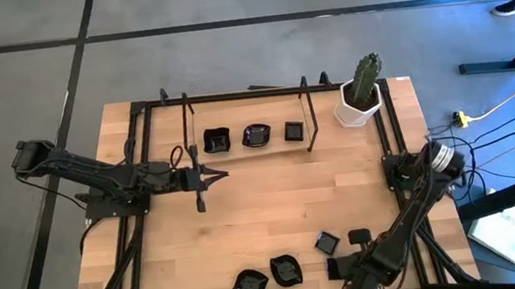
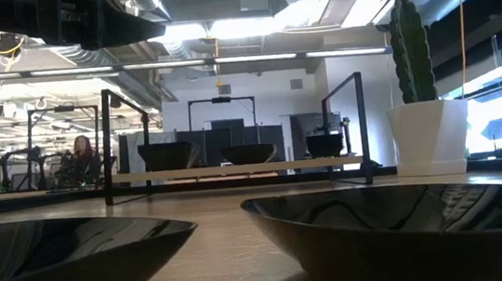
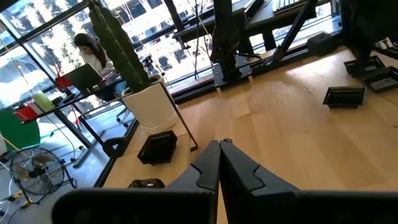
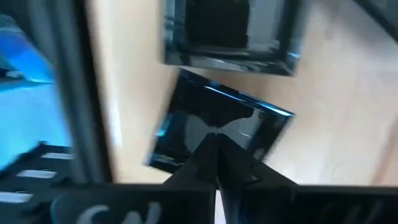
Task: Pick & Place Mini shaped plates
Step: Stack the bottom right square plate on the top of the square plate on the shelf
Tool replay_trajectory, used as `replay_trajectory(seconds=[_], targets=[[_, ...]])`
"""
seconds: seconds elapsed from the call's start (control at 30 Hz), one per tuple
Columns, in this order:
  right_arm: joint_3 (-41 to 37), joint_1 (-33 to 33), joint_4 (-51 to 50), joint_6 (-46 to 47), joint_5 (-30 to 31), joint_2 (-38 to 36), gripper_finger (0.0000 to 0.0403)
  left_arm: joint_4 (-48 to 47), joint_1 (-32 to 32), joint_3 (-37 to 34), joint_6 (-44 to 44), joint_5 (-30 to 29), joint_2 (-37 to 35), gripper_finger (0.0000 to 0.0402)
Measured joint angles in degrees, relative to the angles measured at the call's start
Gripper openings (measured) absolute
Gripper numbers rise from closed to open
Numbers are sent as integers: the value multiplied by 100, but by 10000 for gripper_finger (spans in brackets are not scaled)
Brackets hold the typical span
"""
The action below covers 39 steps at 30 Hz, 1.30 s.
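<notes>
Table (image 1: 276, 220): you have three mini shaped plates (image 1: 255, 136) on the far rack (image 1: 251, 151), more along the near edge.
Right arm: reaches to the near right; right gripper (image 4: 214, 158) pressed together over a square plate (image 4: 217, 127), pinching nothing.
Left arm: left gripper (image 1: 222, 175) pressed together, near the rack.
Risk: your closed tips could slide the glossy square plate instead of gripping it.

Wooden table (image 1: 275, 211) with black plates (image 1: 257, 136)

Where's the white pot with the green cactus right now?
In the high view, the white pot with the green cactus stands at the table's far right corner, right of the raised shelf.
</notes>
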Motion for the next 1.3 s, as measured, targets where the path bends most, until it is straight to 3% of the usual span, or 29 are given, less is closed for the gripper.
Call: replay_trajectory(seconds=[0.33,0.7,0.93,1.13,1.3], targets=[[-17,-66,-860,-156,20,427,3,-4,0,0,0,0,0,7],[-107,-483,-2086,-373,1599,478,10,-7,0,0,0,0,0,7],[-105,-763,-2122,-776,1610,468,4,-11,0,0,0,-1,0,4],[74,-764,-2695,-568,1645,251,16,-13,0,0,0,0,0,7],[218,-734,-2350,-547,1261,-16,18,-13,0,0,0,0,0,6]])
